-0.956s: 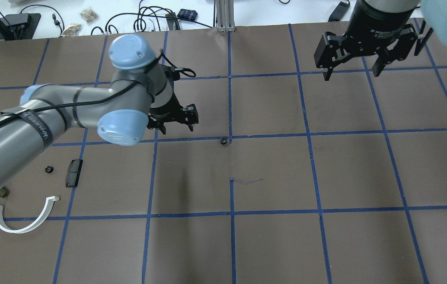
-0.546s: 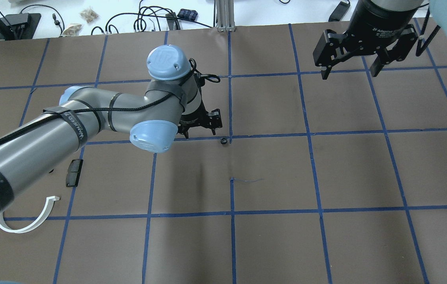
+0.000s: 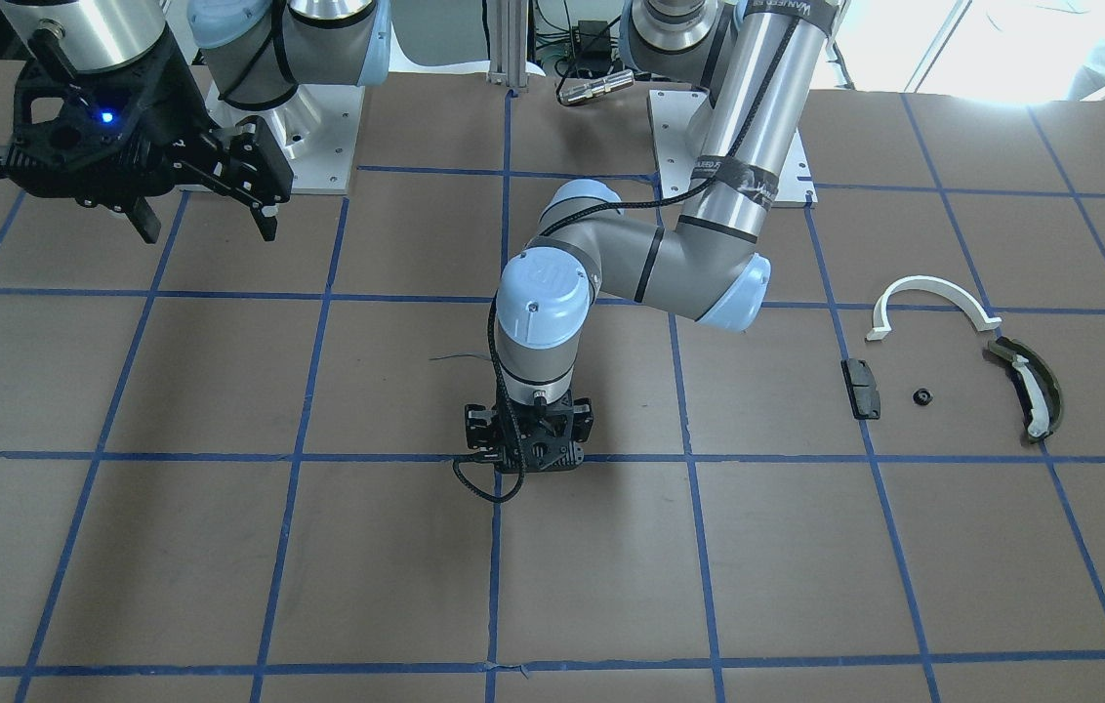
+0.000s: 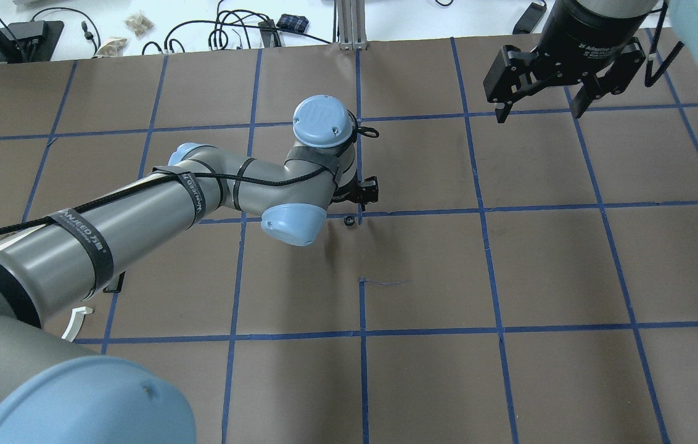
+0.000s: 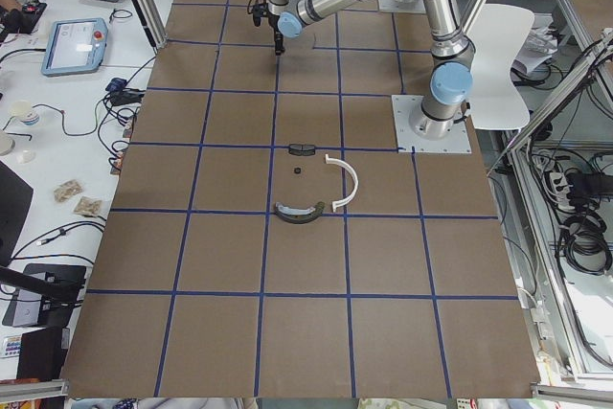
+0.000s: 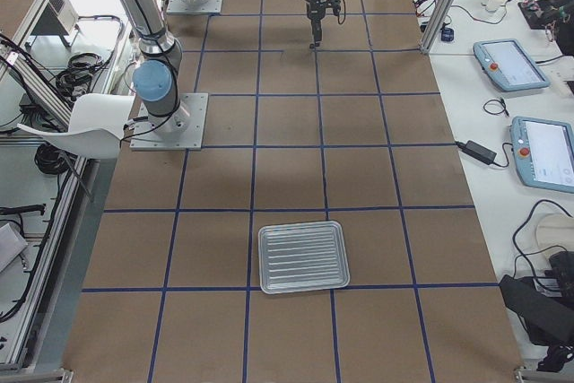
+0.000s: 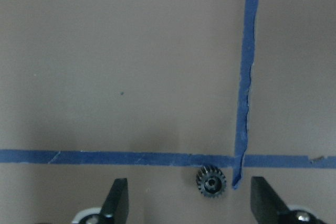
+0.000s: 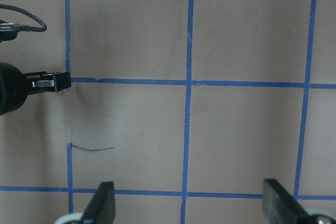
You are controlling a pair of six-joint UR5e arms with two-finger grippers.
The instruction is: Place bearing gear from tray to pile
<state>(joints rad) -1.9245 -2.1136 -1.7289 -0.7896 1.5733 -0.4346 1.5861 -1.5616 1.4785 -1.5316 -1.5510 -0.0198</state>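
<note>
The bearing gear is small, black and toothed. It lies on the brown mat at a crossing of blue tape lines. In the left wrist view the gear sits between the two fingers of my open left gripper, which hangs just above it. In the front view the left gripper hides the gear. The pile lies far to my left: a white arc, an olive curved piece, a black block and a second small gear. My right gripper is open and empty, high over the far right.
A silver ribbed tray with nothing in it lies toward the table's right end. My left arm stretches over the pile side and hides most of it from overhead; only an end of the white arc and a bit of the black block show. Cables lie beyond the mat's far edge.
My left arm has swung to the right, bringing its gripper from well left of the gear to right over it. My right gripper has shifted slightly and stays open.
</note>
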